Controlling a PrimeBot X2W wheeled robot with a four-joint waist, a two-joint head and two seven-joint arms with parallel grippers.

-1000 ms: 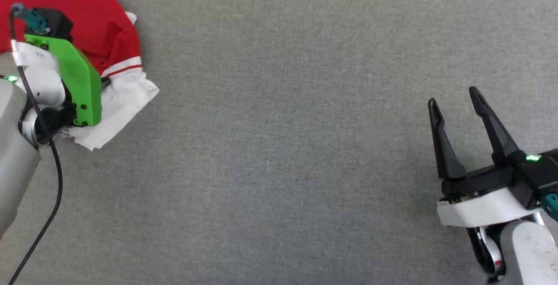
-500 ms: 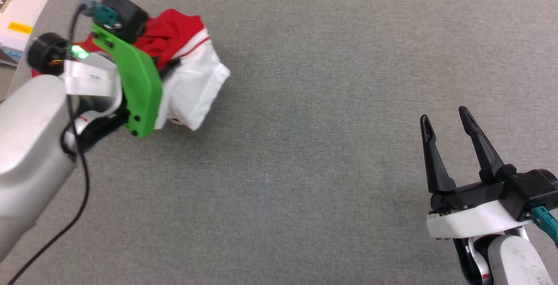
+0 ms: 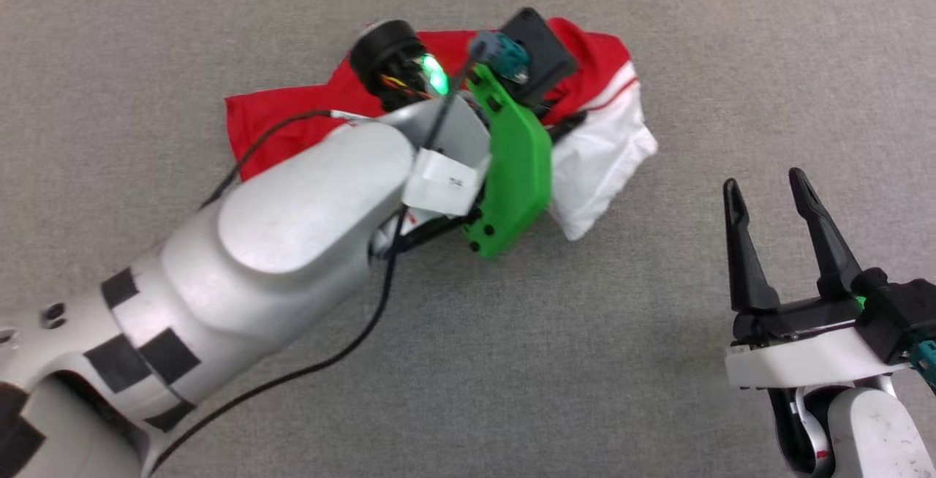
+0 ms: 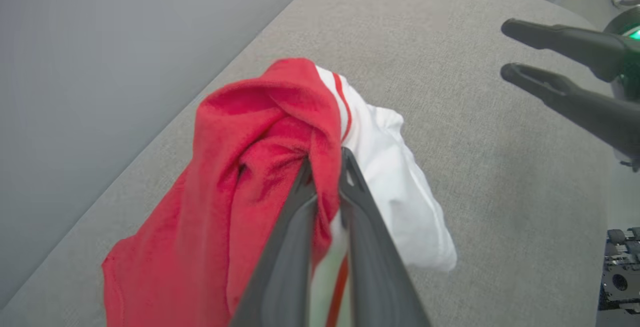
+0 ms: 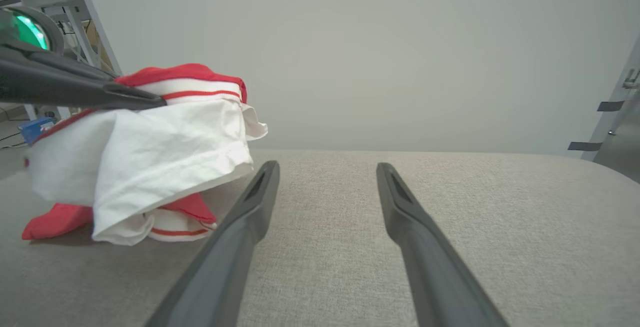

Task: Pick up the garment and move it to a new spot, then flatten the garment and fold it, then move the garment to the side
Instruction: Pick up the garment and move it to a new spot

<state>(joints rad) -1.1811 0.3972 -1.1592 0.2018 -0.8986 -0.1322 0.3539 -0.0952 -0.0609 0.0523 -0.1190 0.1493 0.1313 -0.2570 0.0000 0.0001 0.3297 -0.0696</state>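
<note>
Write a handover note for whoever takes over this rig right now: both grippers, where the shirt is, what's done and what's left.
Left gripper: shut on the garment, pinching a fold where the red body meets a white sleeve.
Right gripper: open, empty, to the garment's right and apart from it.
Garment: bunched and partly lifted, its lower folds touching the grey surface.
Done: pickup.
Left: release at the new spot, flatten, fold, move aside.
</note>
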